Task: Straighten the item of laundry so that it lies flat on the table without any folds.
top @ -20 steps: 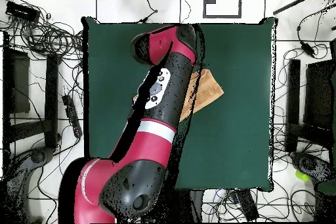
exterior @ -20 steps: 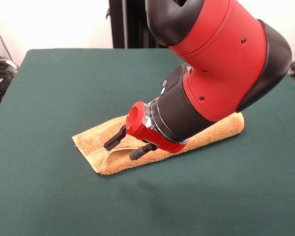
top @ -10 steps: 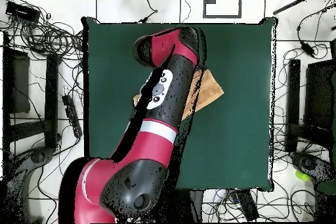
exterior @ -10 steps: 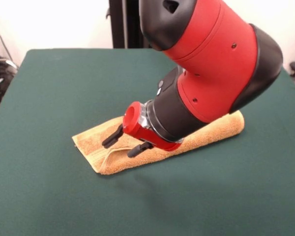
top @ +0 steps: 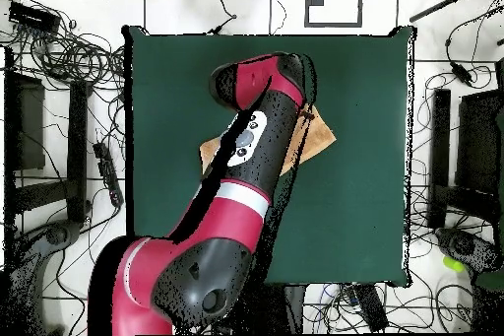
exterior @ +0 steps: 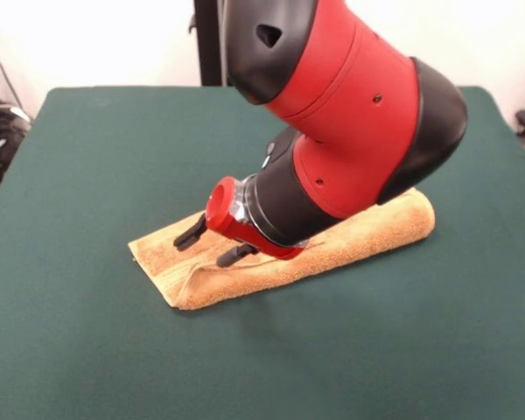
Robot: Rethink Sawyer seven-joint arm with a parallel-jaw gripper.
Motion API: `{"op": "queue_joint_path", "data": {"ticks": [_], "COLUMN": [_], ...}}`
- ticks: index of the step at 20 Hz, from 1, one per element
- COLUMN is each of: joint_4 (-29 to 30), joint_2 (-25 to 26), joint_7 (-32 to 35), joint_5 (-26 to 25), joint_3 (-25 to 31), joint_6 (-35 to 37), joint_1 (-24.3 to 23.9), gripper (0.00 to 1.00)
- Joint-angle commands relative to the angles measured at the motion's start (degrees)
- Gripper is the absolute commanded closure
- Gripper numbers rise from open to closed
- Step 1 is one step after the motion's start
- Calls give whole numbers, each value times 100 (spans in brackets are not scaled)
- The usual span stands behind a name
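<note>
Front view: hand towel lies folded lengthwise mid-table. End effector hovers open over the towel's folded end, its 2 fingers apart, gripping nothing. Risk: closing here could pinch both layers, dragging the fold along instead of opening it.

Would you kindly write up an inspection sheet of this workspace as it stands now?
Surface: dark green table, bare apart from the towel.
Job's things: orange-tan towel lying folded over lengthwise, not flat; a fold edge shows at its near end.
Clutter: nothing seen on the table.
End effector: end effector open, fingers spread low over the towel's folded end; contact cannot be told.
Cables: many loose cables on the floor around the table.
Surroundings: black stands beside the table, white floor.
</note>
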Motion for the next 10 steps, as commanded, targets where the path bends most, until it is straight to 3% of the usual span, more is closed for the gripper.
{"op": "queue_joint_path", "data": {"ticks": [1, 7, 10], "joint_4": [768, 1053, 1091], "joint_2": [283, 110, 91], "joint_7": [948, 1282, 1395], "joint_5": [-42, 60, 139], "joint_3": [859, 986, 975], "joint_6": [-632, -1449, -1503], "joint_1": [13, 28, 43], "gripper": [0, 0, 0]}}
